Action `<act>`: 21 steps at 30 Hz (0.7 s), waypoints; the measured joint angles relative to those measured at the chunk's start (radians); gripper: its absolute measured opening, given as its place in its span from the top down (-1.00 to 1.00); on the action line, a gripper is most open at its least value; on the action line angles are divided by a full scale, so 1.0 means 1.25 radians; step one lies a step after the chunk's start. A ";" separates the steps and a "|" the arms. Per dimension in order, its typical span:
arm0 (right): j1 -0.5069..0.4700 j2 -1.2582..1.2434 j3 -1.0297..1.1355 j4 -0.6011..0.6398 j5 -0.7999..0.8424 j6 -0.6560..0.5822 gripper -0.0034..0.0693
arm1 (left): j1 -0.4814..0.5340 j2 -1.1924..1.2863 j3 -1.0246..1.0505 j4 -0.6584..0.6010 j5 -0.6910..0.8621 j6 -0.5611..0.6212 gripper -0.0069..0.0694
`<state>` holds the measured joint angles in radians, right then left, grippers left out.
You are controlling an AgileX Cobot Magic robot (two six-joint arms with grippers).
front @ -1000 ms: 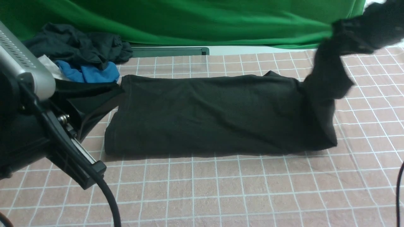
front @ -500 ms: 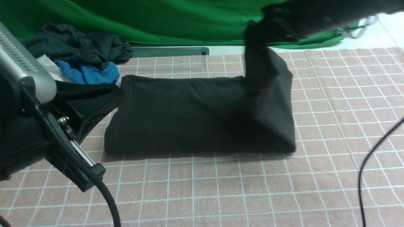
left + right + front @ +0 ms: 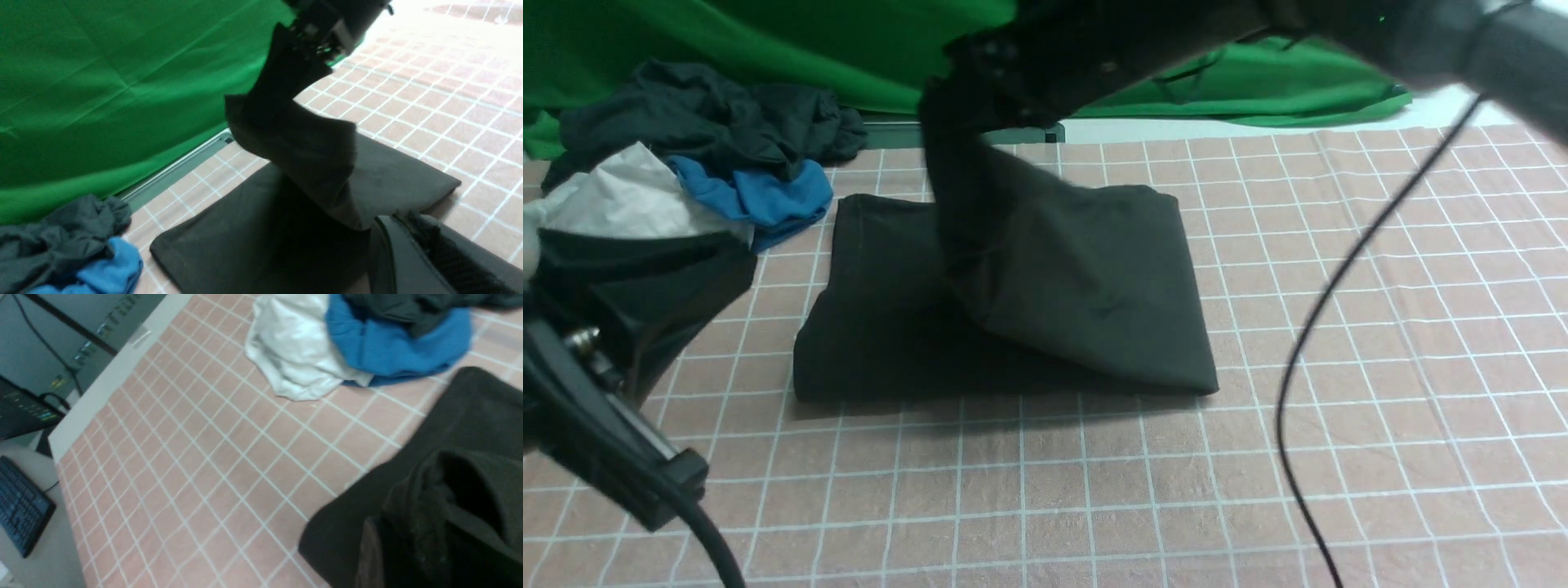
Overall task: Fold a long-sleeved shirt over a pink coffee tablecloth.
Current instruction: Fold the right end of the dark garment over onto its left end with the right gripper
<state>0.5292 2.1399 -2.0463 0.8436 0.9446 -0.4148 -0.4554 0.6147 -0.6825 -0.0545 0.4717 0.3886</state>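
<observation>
Shirt position matters most here. The long-sleeved shirt lies in the middle of the front view on the pink coffee tablecloth, already folded into a band whose long axis runs from left to right in the frame. One end of it is lifted and hangs from the right end effector, which is at the top centre of the front view, above the left half of the band. This end effector is closed on the cloth, and the raised flap slopes down from it to the lower right. The edge where the flap should land is the left end of the band, near the pile of clothes in the upper left.

So, in my judgement, the coming move goes further left and then down.

The left end effector is in the lower left of the front view, beside the band. Its jaws are closed on nothing.
</observation>
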 joint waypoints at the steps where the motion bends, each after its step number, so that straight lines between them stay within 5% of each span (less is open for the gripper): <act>1: 0.005 0.014 -0.016 0.000 0.003 0.006 0.65 | 0.000 -0.002 0.000 0.008 0.012 -0.007 0.77; 21: 0.046 0.187 -0.120 0.049 -0.076 0.033 0.65 | 0.000 -0.002 0.000 0.044 0.037 -0.025 0.77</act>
<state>0.5866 2.3731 -2.1957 0.9050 0.8494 -0.3733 -0.4554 0.6126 -0.6825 0.0000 0.5175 0.3568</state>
